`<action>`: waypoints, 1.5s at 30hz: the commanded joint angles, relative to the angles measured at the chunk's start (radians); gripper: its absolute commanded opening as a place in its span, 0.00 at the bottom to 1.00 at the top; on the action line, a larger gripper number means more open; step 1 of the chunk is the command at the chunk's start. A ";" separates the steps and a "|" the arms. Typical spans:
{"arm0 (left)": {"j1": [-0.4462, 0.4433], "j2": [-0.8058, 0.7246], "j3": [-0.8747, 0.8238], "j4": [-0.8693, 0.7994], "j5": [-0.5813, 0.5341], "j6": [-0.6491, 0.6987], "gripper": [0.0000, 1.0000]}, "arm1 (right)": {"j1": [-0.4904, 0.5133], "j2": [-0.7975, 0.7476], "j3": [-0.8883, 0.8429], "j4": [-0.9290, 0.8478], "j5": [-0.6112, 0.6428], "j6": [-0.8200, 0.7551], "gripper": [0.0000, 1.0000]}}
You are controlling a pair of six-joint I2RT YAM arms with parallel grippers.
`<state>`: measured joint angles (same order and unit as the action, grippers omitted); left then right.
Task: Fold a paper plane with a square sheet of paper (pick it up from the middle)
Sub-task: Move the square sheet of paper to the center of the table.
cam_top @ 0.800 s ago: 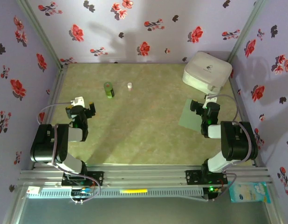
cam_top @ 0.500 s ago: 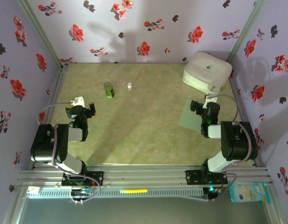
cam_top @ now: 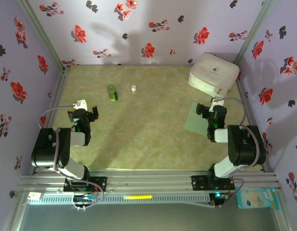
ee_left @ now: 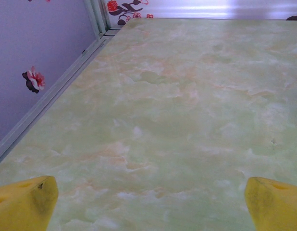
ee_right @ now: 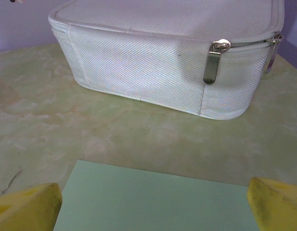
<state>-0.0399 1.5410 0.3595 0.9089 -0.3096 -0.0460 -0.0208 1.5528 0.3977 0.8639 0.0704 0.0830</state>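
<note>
Table (cam_top: pixel 148 144): smooth, matt surface with a pale green marbled print and faint orange veining. The square sheet of paper (ee_right: pixel 153 199) lies flat and unfolded on the right side of the table. It is thin, plain pale green and sharp-edged. In the right wrist view its far edge runs between the two yellow fingertips (ee_right: pixel 28 202). Right claw (cam_top: pixel 211 111): jaws spread wide, holding nothing, poised over the sheet's far right part; whether the tips touch the paper I cannot tell. Beyond the sheet, past a strip of bare table, stands the white case (ee_right: pixel 153 62). It is woven fabric with rounded corners, a stitched seam and a metal zip pull (ee_right: pixel 213 65) hanging down its side. Left claw (ee_left: pixel 148 202): jaws likewise wide apart and empty, its blunt yellow fingertips (ee_left: pixel 23 197) low over bare table on the left side. Toward the back left lies a small dark green cylindrical bottle (cam_top: pixel 112 92), and near it a tiny white object (cam_top: pixel 133 88), possibly a cap, too small to resolve. Walls (cam_top: pixel 115 29): lilac paper printed with red and dark flowers.
</note>
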 commanded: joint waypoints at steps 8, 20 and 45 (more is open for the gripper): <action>0.006 0.002 -0.005 0.062 0.003 -0.010 1.00 | 0.004 0.001 -0.010 0.019 -0.062 -0.015 0.99; 0.008 -0.201 -0.016 -0.108 -0.053 -0.045 1.00 | -0.002 -0.167 0.056 -0.259 -0.004 0.045 0.99; 0.015 -0.440 0.367 -1.077 0.392 -0.598 1.00 | -0.097 -0.003 0.517 -1.185 -0.295 0.484 0.99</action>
<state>-0.0296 1.1332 0.7460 -0.1730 -0.0090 -0.5842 -0.1116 1.5150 0.8753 -0.2592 -0.1753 0.5362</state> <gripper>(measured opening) 0.997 0.993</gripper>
